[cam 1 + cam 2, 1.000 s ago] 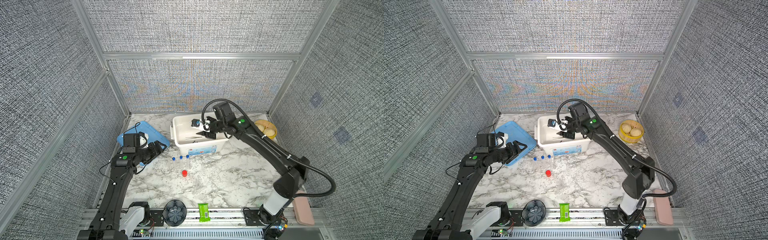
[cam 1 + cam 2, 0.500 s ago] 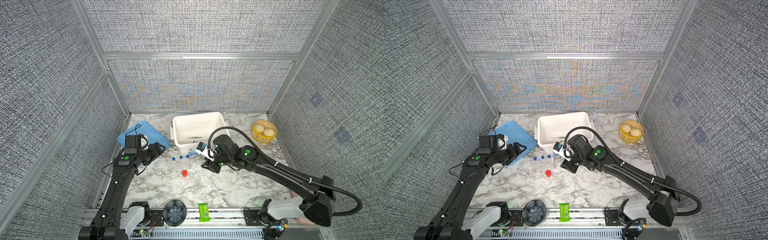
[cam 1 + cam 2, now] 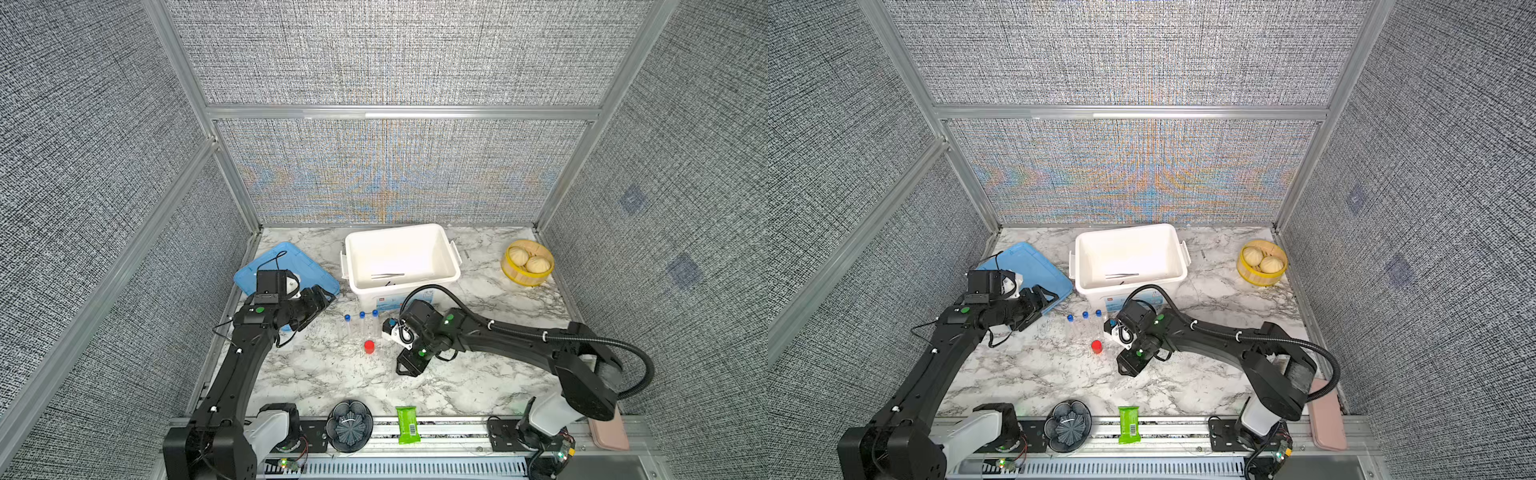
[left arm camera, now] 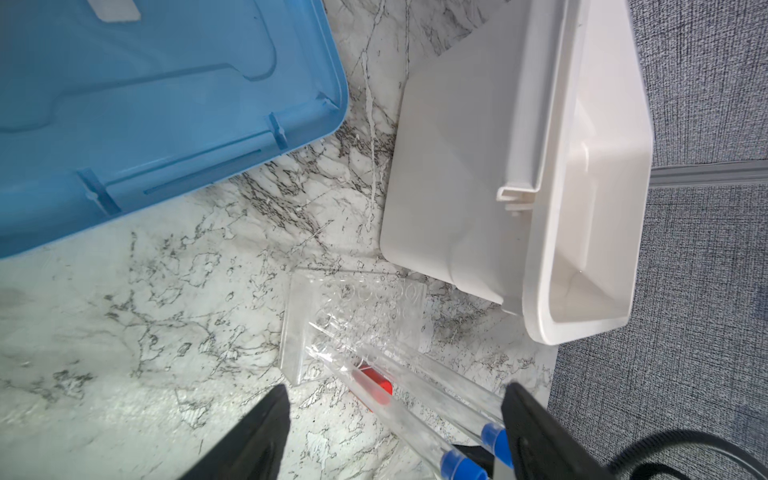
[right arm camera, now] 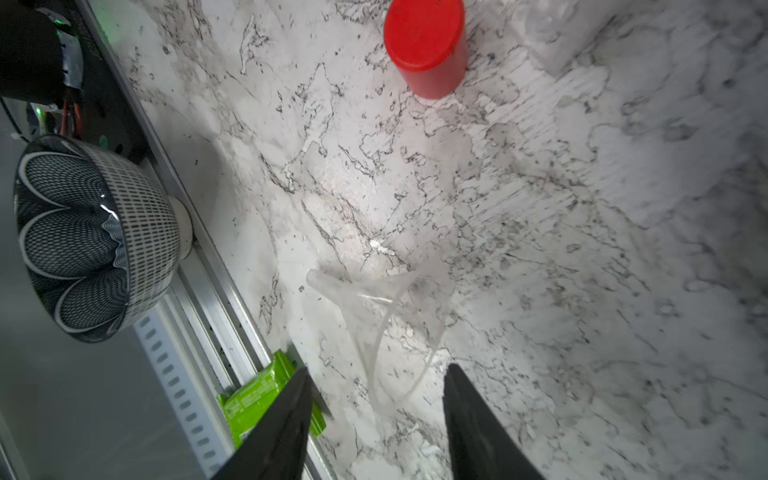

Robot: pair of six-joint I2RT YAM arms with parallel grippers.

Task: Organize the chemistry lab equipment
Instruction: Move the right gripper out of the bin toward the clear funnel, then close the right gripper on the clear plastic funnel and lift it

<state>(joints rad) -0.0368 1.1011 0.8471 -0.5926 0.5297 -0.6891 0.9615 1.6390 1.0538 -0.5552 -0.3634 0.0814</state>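
Note:
Three blue-capped tubes [image 3: 362, 322] stand in a clear rack [image 4: 357, 324] in front of the white bin [image 3: 453, 266]. A red-capped vial [image 3: 369, 346] stands just in front of them. Silver tweezers [image 3: 387, 275] lie inside the bin. My right gripper [image 3: 405, 368] is open and low over the marble. In the right wrist view a small clear glass piece [image 5: 374, 307] lies just ahead of the right gripper [image 5: 376, 374], untouched. My left gripper [image 3: 322, 297] hovers open to the left of the tubes. In the left wrist view the tube caps [image 4: 455, 463] sit between its fingers [image 4: 266, 428].
A blue lid [image 3: 286, 266] lies at the back left. A yellow steamer with two buns [image 3: 527, 262] stands at the back right. On the front rail sit a dark fluted bowl [image 3: 349, 426] and a green packet [image 3: 407, 424]. A pink object [image 3: 609, 428] lies at the front right.
My right arm has swung from over the white bin down to the marble in front of it, and its jaws have widened. The left arm has barely moved.

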